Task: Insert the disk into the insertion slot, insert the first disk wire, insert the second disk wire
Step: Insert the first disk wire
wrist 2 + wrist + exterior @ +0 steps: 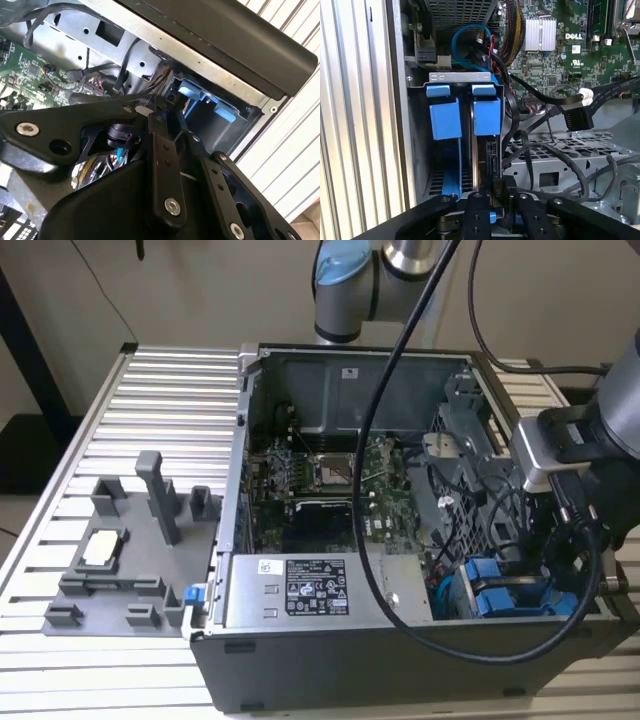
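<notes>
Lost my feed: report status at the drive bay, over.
End effector at the insertion slot, close to the disk. The disk sits in slot. Black cables crowd alongside.

Gripper cropped by frame edge in first wrist view, its grip obscured among black cables. Disk mostly hidden inside insertion slot, only a dark edge visible. Arm cut off at exterior view's upper edge.

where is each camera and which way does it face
exterior view: off the arm, looking down into the open case; its wrist shows.
first wrist view: on the wrist, facing the insertion slot past fingers part open at the disk's dark edge.
second wrist view: same wrist, facing the case rim across fingers.
shared: blue slot fittings.
</notes>
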{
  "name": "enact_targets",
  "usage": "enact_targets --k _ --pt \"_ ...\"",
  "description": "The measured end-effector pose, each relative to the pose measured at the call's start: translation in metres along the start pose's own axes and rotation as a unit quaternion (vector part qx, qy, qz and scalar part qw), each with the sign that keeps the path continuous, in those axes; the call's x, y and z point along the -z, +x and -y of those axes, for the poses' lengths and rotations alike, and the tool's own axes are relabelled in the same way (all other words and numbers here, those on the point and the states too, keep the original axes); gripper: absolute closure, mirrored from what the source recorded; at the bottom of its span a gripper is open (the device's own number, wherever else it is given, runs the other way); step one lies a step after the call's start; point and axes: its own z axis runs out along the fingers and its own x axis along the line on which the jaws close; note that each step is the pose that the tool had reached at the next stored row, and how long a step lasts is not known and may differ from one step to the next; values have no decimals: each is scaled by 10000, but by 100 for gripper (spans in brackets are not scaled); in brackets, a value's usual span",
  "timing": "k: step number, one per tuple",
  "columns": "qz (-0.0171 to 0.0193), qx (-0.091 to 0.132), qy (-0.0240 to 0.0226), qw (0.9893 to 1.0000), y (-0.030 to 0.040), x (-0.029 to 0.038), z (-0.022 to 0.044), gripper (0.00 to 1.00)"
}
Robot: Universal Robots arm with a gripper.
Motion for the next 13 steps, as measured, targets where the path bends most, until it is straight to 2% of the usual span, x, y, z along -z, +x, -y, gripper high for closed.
enact_targets --k 1,2,13 --pt "3 -2 -10 10000 -2 12 1 75" --pt "3 -3 -19 10000 -5 31 3 67" --pt "-3 -8 -61 10000 -49 338 30 67"
